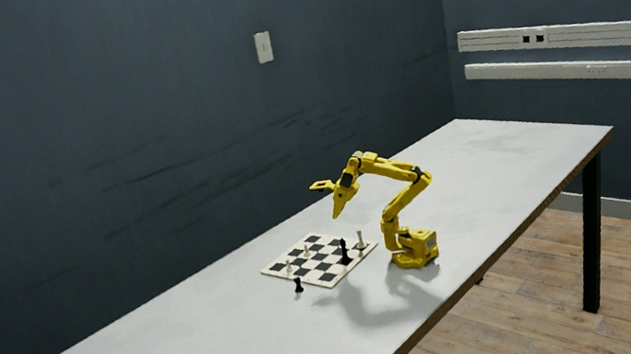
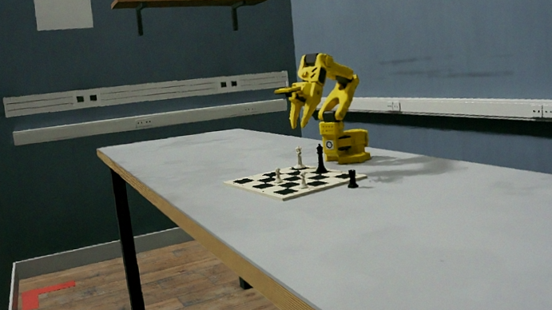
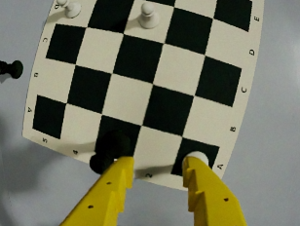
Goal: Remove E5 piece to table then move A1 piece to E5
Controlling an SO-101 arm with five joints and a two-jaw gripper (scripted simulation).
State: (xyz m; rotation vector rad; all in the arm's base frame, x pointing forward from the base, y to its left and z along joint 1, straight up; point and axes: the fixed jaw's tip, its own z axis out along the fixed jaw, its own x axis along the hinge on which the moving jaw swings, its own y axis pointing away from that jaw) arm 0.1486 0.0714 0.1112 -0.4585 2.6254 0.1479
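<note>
The small checkered board (image 1: 271, 271) (image 2: 244, 181) (image 3: 162, 60) lies in front of the arm's base. A black rook (image 1: 297, 285) (image 2: 352, 178) (image 3: 12, 68) stands upright on the table just off the board's edge. A tall white piece (image 1: 360, 240) (image 2: 299, 157) (image 3: 198, 157) stands on A1, the corner nearest the base. My gripper (image 1: 337, 211) (image 2: 300, 122) (image 3: 158, 164) hangs high above the board's near edge, narrowly open with nothing between the fingers. In the wrist view its right finger partly covers the white piece.
A tall black piece (image 1: 343, 251) (image 2: 320, 159) (image 3: 103, 157) stands near the board's edge, close to A1. Two white pawns (image 3: 71, 9) (image 3: 149, 17) stand on the far side of the board. The arm's base (image 1: 414, 250) sits beside the board.
</note>
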